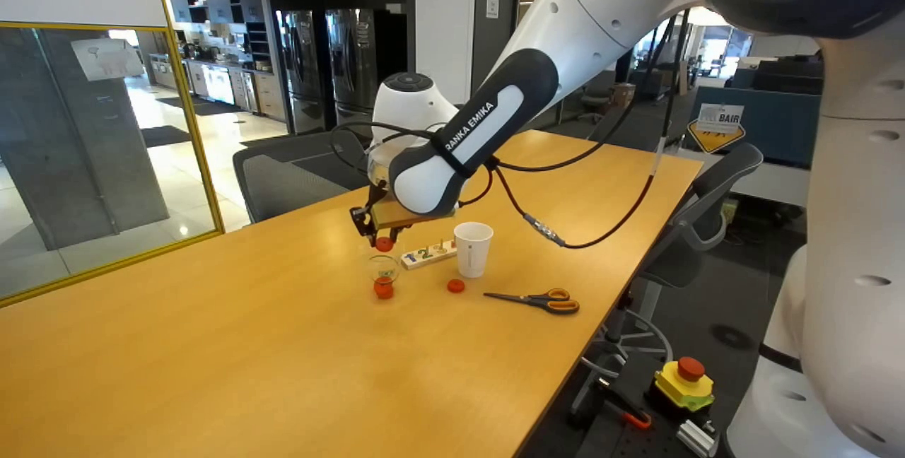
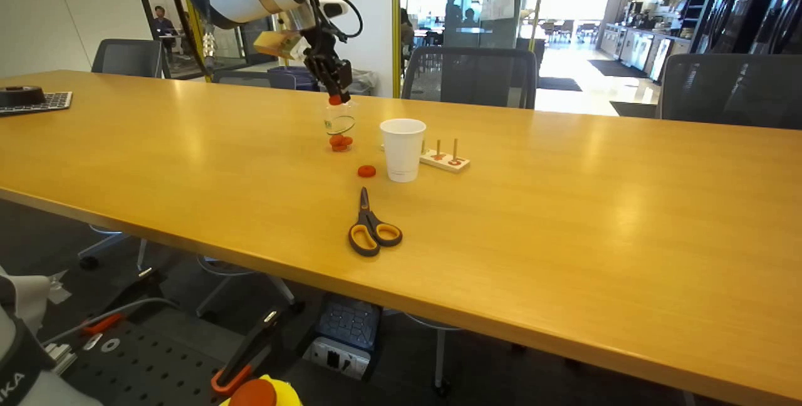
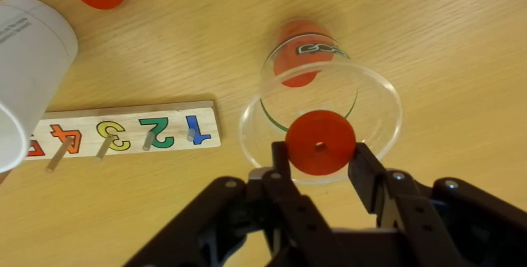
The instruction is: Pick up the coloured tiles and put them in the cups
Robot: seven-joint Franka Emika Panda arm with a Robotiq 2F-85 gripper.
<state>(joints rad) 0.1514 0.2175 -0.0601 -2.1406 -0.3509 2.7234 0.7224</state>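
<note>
Red round holed tile point(image 3: 321, 129), pinched between the jaws, hangs over the clear, open-mouthed plastic cup point(image 2: 340, 124): straight down should do it!

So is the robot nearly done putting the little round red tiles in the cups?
Nearly, I think. Done: several flat red tiles lie in the bottom of the round, clear cup. In hand: the black gripper pinches a red tile with a hole over that cup's mouth. Left to do: dropping it in, then the loose red tile on the wooden table, near the opaque white cup.
</note>
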